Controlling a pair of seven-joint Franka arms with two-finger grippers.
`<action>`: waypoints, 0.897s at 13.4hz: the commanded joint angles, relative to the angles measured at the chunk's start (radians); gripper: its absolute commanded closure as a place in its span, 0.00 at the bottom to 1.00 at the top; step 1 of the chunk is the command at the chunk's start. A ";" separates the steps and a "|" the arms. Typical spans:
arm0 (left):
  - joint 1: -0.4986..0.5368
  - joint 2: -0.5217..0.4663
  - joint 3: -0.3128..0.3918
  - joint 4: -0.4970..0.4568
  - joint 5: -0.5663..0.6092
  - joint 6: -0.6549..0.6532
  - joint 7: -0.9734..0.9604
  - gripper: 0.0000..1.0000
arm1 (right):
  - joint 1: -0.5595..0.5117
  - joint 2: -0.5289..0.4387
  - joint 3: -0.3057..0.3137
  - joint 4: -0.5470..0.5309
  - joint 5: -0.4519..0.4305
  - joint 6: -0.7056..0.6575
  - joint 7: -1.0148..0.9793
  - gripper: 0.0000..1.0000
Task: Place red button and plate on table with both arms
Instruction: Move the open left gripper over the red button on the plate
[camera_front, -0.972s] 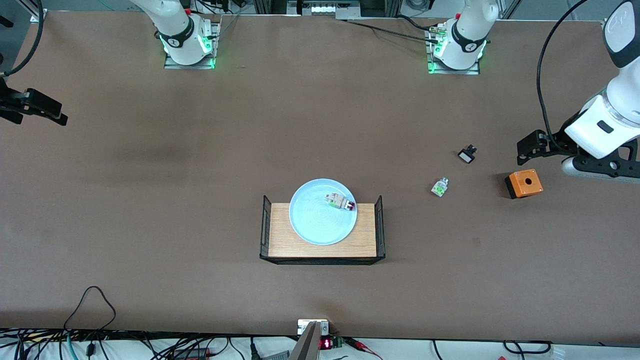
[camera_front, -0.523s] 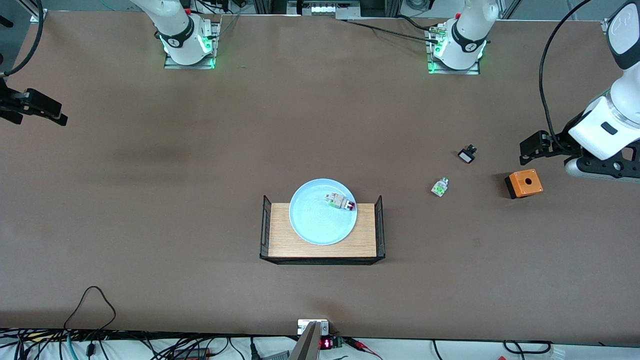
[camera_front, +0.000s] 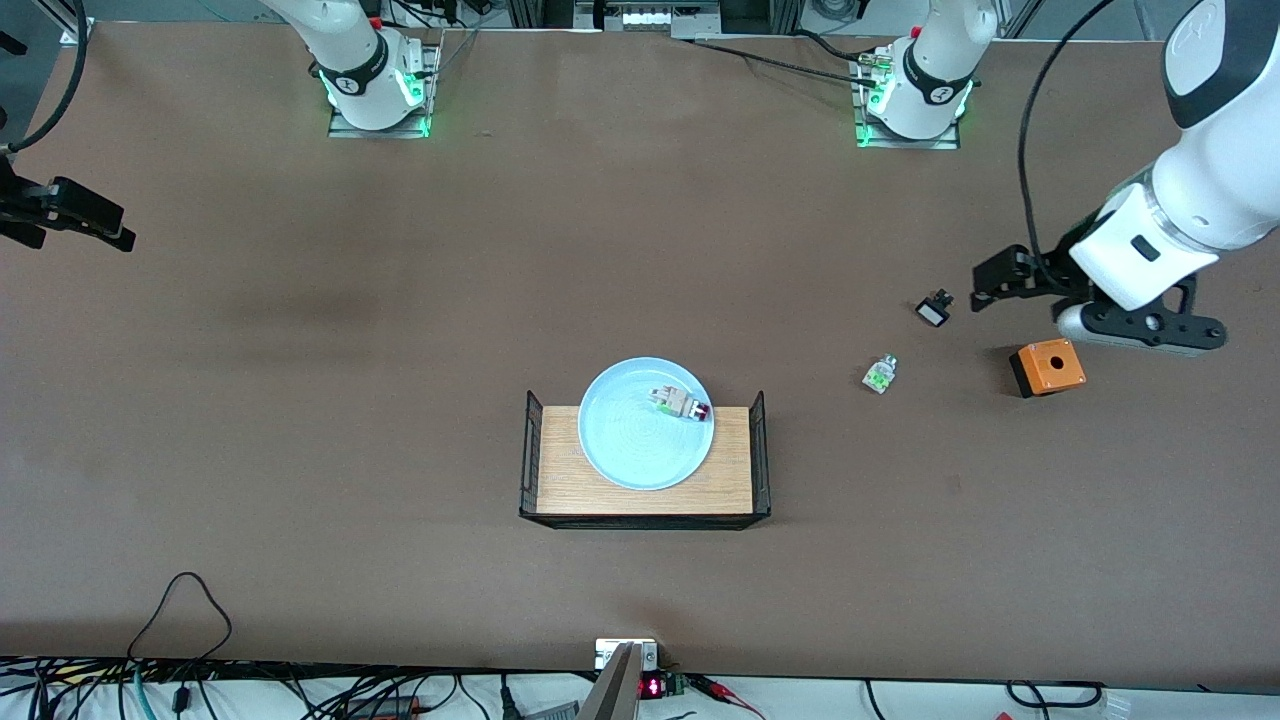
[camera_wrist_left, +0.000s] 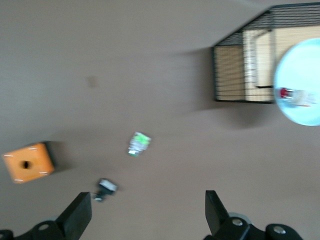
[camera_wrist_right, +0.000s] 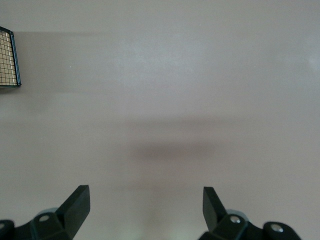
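Observation:
The pale blue plate (camera_front: 640, 440) lies on a small light-wood rack (camera_front: 560, 485) in the middle of the brown table (camera_front: 300, 450). The red button (camera_front: 682, 403) lies on the plate, near its rim. Both also show in the left wrist view: the plate (camera_wrist_left: 305, 70) and the red button (camera_wrist_left: 295, 95). My left gripper (camera_front: 995, 277) is open and empty, over bare table beside a small black part (camera_front: 934, 308); it also shows in its wrist view (camera_wrist_left: 147, 220). My right gripper (camera_front: 110, 225) is open and empty and waits over the right arm's end of the table; it also shows in its wrist view (camera_wrist_right: 145, 210).
An orange box with a hole (camera_front: 1047, 367) stands under the left arm's wrist. A white-green piece without red (camera_front: 879, 374) lies between the box and the rack. The rack has black wire sides (camera_front: 759, 440). A corner of the rack (camera_wrist_right: 9, 60) shows in the right wrist view.
The left arm has swung in from the table's end toward the middle; its gripper now hangs beside the small black part. The right arm, plate and button have not moved.

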 joint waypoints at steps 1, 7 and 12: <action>-0.079 0.043 -0.062 0.011 -0.001 0.009 -0.136 0.00 | 0.007 0.007 0.002 0.021 0.014 0.001 0.012 0.00; -0.328 0.290 -0.057 0.171 0.037 0.151 -0.697 0.00 | 0.006 0.007 0.000 0.022 0.015 0.001 0.012 0.00; -0.406 0.446 -0.049 0.317 0.152 0.154 -0.926 0.00 | 0.007 0.007 0.000 0.022 0.015 0.002 0.012 0.00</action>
